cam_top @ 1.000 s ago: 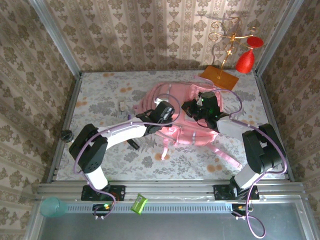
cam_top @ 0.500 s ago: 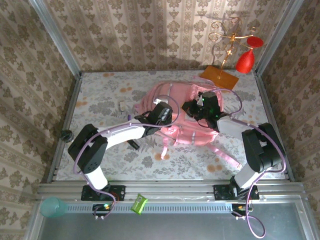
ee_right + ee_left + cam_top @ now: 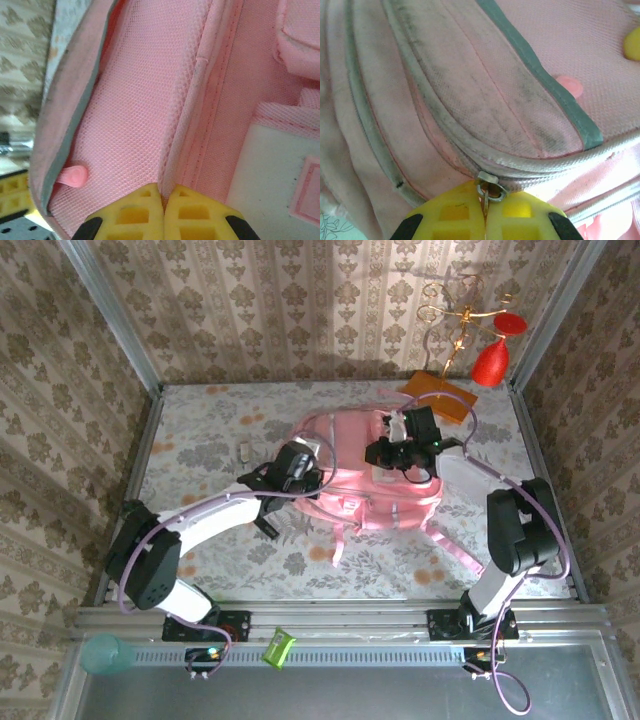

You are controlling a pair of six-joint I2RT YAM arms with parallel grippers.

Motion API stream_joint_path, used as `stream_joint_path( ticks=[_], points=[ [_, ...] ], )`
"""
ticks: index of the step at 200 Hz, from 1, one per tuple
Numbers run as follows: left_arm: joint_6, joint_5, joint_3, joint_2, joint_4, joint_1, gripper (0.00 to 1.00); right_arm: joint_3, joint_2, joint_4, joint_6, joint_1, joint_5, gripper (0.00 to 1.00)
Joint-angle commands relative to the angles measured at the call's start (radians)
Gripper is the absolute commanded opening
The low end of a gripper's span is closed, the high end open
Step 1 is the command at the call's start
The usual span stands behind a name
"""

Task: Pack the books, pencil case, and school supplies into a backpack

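Note:
The pink backpack point(image 3: 372, 478) lies flat in the middle of the table. My left gripper point(image 3: 310, 476) is at its left edge. In the left wrist view my left gripper point(image 3: 486, 194) is shut on the metal zip pull point(image 3: 490, 187) of a grey-edged zip on the backpack point(image 3: 510, 75). My right gripper point(image 3: 376, 452) is over the bag's upper middle. In the right wrist view my right gripper point(image 3: 163, 190) is shut on a fold of pink mesh fabric point(image 3: 172, 150). A short dark pen point(image 3: 268, 528) lies left of the bag. Books and pencil case are out of view.
An orange stand base point(image 3: 440, 396) with a gold stand and red ornaments point(image 3: 490, 360) sits at the back right. A small white item point(image 3: 245, 451) lies left of the bag. Pink straps point(image 3: 450, 552) trail toward the front right. A metal rail point(image 3: 340, 615) marks the near edge.
My left gripper has shut on the zip pull and moved left with it. My right gripper has moved toward the back, still pinching the fabric, and the backpack has stretched and shifted with them.

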Motion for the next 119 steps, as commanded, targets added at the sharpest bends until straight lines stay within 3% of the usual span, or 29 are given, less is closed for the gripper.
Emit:
stream_joint_path(
  ticks=[1,25,38,71,86,119],
  points=[
    [0.050,0.055,-0.053,-0.097,-0.162,0.078,0.00,0.098,0.041,-0.193,-0.217,-0.046,0.213,0.00],
    [0.045,0.252,-0.085,-0.133,-0.107,0.076,0.00,0.160,0.066,-0.178,-0.200,-0.046,0.231,0.00],
    [0.033,0.310,-0.082,-0.122,-0.065,0.068,0.00,0.187,0.071,-0.156,-0.172,-0.044,0.204,0.07],
    [0.008,0.323,-0.053,-0.071,0.009,0.051,0.00,0.176,-0.015,-0.160,-0.138,-0.043,0.261,0.27],
    [0.003,0.314,-0.034,-0.045,0.032,0.041,0.00,0.093,-0.106,-0.122,-0.086,-0.043,0.283,0.43],
    [0.002,0.315,0.016,0.006,0.041,0.004,0.00,-0.156,-0.293,0.048,0.188,-0.024,0.178,0.57]
  ],
)
